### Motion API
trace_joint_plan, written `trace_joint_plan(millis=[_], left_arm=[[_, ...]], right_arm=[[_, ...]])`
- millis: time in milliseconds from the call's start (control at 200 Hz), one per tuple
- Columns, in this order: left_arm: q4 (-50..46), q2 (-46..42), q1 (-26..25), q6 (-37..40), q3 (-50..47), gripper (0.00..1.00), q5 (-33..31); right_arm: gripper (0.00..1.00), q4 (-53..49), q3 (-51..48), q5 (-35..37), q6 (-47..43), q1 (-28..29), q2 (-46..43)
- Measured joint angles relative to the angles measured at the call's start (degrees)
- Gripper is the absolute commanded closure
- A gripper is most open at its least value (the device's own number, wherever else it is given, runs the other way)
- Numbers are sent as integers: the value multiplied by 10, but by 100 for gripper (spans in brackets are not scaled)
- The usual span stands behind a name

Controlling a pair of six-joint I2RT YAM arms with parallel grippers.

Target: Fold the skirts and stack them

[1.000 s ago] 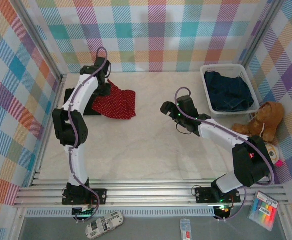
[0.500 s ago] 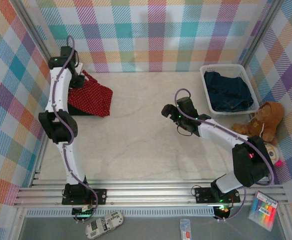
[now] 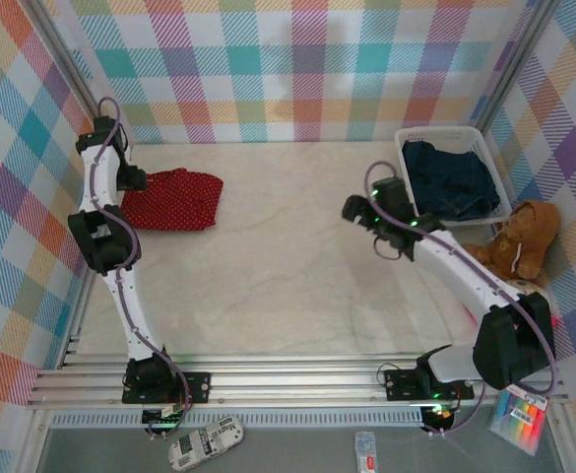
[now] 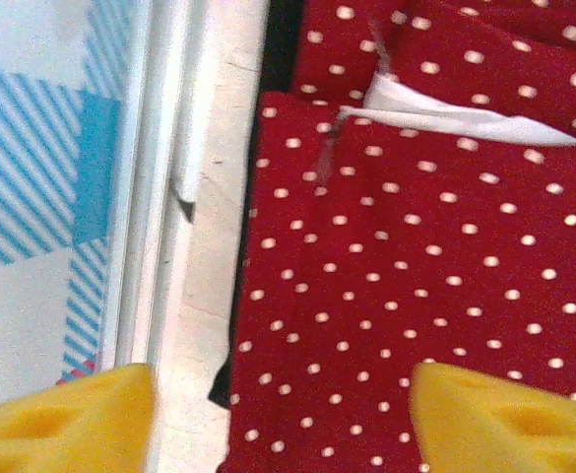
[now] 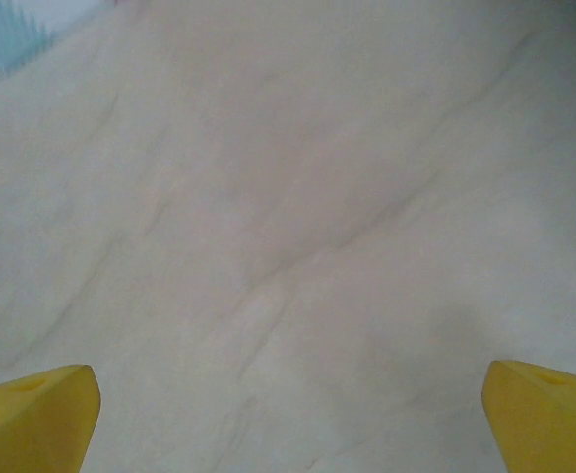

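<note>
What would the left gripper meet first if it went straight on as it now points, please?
Probably the red dotted skirt, near its edge: the open left gripper faces it, though depth is unclear.

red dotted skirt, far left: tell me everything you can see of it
The red skirt is soft cloth with tiny white dots. It lies folded and roughly flat at the far-left corner of the table, near the wall. The left wrist view shows layered folds with a white inner strip between them and something dark under its edge. The left gripper sits over its left edge, open.
</note>
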Motion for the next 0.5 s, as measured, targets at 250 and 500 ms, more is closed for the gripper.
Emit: trace_joint_plan(millis=[250, 500], left_arm=[[125, -200, -1, -188, -233, 0, 82], [276, -395, -21, -346, -438, 0, 190]], right_arm=[[1, -78, 147, 28, -160, -210, 70], [1, -153, 265, -2, -265, -324, 240]])
